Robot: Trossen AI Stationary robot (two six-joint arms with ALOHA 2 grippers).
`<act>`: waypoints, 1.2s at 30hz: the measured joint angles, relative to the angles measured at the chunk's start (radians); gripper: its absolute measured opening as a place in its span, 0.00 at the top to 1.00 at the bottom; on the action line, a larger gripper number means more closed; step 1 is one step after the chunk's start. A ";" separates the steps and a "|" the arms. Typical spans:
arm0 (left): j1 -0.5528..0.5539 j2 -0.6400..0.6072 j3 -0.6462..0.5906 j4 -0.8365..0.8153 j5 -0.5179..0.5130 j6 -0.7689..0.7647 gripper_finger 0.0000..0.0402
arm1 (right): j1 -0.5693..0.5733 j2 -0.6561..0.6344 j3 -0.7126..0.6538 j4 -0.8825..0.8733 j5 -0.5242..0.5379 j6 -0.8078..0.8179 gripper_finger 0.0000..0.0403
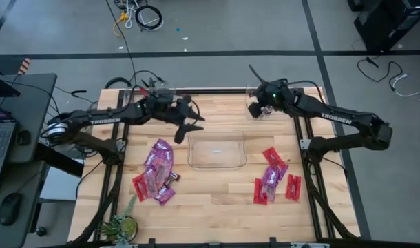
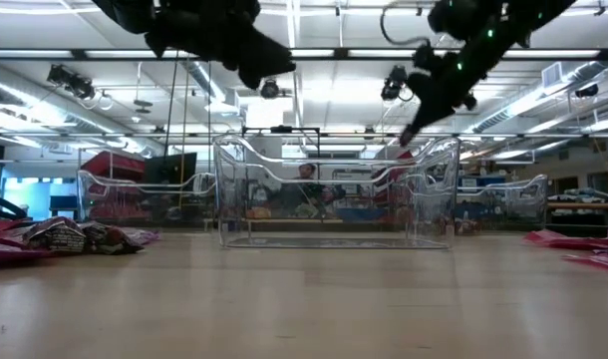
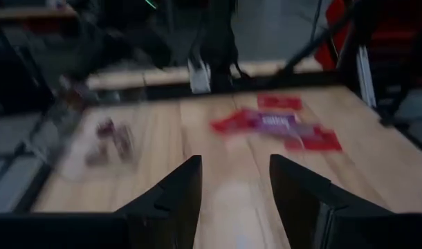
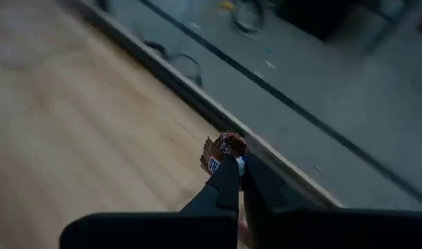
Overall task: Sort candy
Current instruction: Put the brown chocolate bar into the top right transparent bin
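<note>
Pinching a dark brown candy (image 4: 223, 151) by its crimped edge, the right tool (image 4: 237, 181) hangs near the counter's (image 1: 217, 200) back rim; wrappers look light, slippery. Left tool (image 3: 233, 197) spread, empty, beside the clear bin (image 1: 217, 150)

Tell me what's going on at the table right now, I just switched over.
Candy sorting is under way. The right end effector is shut on a small dark brown candy, raised near the table's far edge. The left end effector is open and empty, raised behind the clear bin in the middle of the table. A mixed pile of purple, red and brown packets lies on the left side, and a red and purple pile on the right.
</note>
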 joint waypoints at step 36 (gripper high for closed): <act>-0.457 -0.073 -0.104 -0.710 -0.341 -0.360 0.57 | -0.325 0.035 -0.142 0.054 -0.076 0.034 0.36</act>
